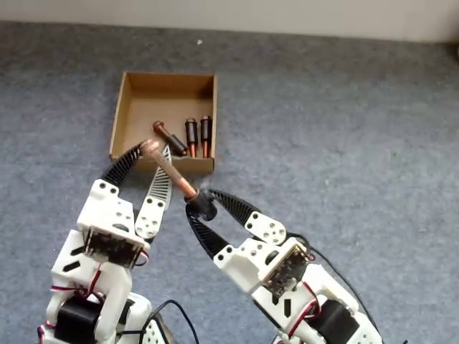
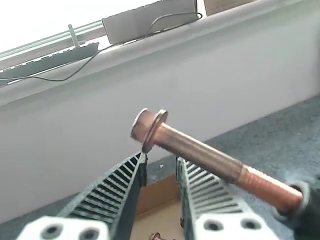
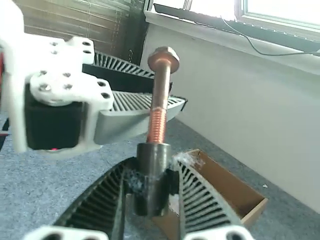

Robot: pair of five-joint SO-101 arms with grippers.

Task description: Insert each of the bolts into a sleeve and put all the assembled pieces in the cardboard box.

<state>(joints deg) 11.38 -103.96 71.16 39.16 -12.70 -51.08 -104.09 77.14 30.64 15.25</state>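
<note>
A copper bolt [image 1: 171,172] slants through the air in front of the cardboard box [image 1: 123,100]. Its threaded tip sits inside a black sleeve [image 1: 201,206]. My right gripper [image 1: 202,204] is shut on that sleeve [image 3: 152,175], and the bolt [image 3: 160,95] stands up out of it. My left gripper [image 1: 153,152] is at the bolt's head; in the left wrist view its fingers [image 2: 125,185] stand apart, open, and the bolt [image 2: 210,157] crosses over the fingertips rather than between them. Three assembled pieces [image 1: 191,136] lie in the box.
Grey carpet covers the whole table, with free room to the right of the box and behind it. A pale wall edge runs along the far side. The two arms reach in from the near edge.
</note>
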